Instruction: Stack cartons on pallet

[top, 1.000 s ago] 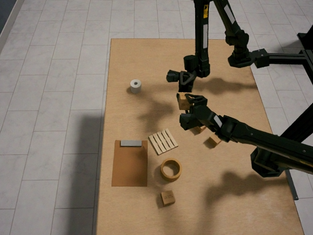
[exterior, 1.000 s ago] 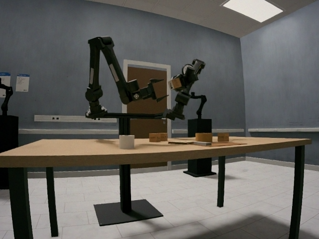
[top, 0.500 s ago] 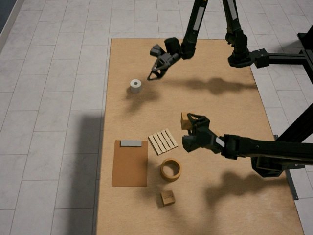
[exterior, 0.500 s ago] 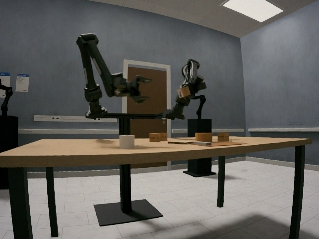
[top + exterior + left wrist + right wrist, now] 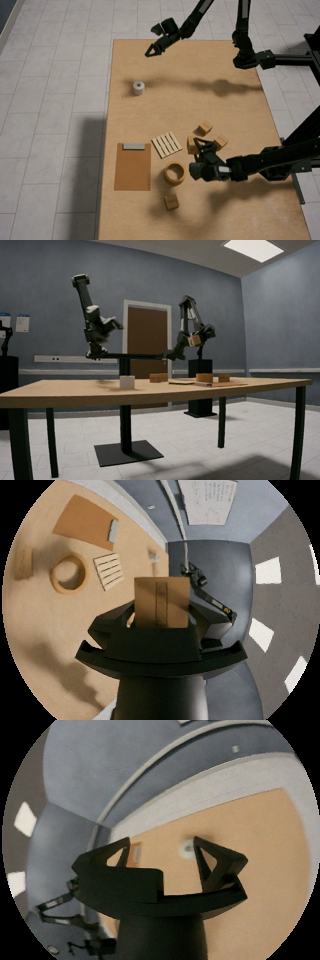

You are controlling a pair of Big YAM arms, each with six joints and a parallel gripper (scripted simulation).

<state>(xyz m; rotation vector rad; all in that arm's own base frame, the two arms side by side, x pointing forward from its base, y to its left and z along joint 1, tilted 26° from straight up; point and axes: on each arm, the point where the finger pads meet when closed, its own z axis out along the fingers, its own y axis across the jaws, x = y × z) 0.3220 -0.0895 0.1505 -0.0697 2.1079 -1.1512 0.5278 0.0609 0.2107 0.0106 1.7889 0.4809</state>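
Observation:
My left gripper [image 5: 195, 147] [image 5: 161, 599] is shut on a carton [image 5: 192, 148] [image 5: 194, 340] [image 5: 172, 595], held high above the table. Part of a dark mark shows on one face in the exterior view, not readable. My right gripper [image 5: 147, 54] [image 5: 161, 839] is open and empty, high over the table's far end. Two cartons [image 5: 204, 127] [image 5: 221, 142] stand near each other beyond the held one. Another carton [image 5: 171, 202] [image 5: 223, 377] [image 5: 23, 563] stands past the ring. The slatted pallet [image 5: 158, 148] [image 5: 106, 559] carries nothing. The undersides of the standing cartons are hidden.
A wooden ring [image 5: 174, 182] [image 5: 204, 378] stands close to the pallet. A brown clipboard [image 5: 132, 170] [image 5: 85, 522] lies beside them near the table edge. A white roll [image 5: 139, 90] [image 5: 127, 382] [image 5: 186, 849] stands below the right gripper's side.

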